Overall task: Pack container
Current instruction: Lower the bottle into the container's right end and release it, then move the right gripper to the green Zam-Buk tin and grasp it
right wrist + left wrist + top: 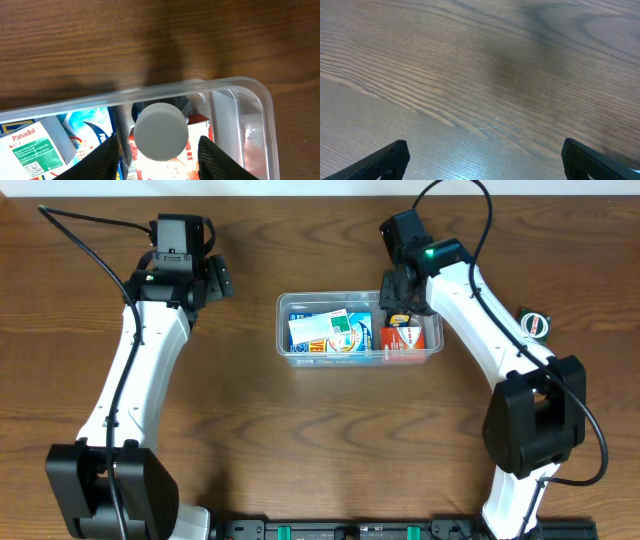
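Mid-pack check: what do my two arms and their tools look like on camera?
The left arm and right arm are white links with black joints and bases, each with a black cable. A green light glows near the right wrist. The left tool and right tool have black, tapered fingers.

setting: robot lab | cue: left arm point(130, 380), right arm point(480, 330), wooden table point(300, 440)

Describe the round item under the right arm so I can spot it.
Find the clear plastic rectangular container mid-table and go to its right end, where the right gripper hovers with open jaws. Between them sits a plain grey round cap over a red box; it alone is round and unprinted; its neighbours are printed boxes.
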`<state>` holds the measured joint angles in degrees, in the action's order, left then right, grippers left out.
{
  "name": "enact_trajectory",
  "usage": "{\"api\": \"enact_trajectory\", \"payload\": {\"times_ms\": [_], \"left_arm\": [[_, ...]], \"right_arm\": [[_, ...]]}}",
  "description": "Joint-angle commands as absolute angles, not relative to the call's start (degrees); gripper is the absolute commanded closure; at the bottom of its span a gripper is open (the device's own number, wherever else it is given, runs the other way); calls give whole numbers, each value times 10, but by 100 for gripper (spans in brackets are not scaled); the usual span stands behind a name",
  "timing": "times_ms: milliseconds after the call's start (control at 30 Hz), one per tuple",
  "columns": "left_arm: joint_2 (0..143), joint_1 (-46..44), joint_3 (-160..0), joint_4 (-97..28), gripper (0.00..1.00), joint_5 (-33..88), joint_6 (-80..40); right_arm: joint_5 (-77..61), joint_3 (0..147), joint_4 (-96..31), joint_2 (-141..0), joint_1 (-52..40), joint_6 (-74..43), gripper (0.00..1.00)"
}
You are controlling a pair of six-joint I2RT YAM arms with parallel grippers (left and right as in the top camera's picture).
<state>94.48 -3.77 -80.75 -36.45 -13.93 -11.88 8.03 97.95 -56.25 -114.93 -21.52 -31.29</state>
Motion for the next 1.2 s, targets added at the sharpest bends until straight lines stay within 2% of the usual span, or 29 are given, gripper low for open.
{"api": "enact_trajectory", "payload": {"times_ms": [0,233,433,700,967,1167], "left_arm": [[932,-36,-809,-366,2,-146,-124],[932,-36,-809,-366,2,-146,-124],[932,-36,-809,-366,2,-146,-124],[932,-36,-809,-366,2,-146,-124],[932,-36,-809,-366,2,-146,-124],[932,-36,-809,-366,2,-146,-124]], "right_arm": [[90,991,-566,-1141,-217,-292,50],[91,1017,-600,-1063,-164,-263,41],[93,1017,-649,-1018,-62,-211,38],[91,995,-675,-1032,100,-162,19],[84,927,-633,-1046,174,-91,1],[62,839,-525,-1046,184,-48,1]]}}
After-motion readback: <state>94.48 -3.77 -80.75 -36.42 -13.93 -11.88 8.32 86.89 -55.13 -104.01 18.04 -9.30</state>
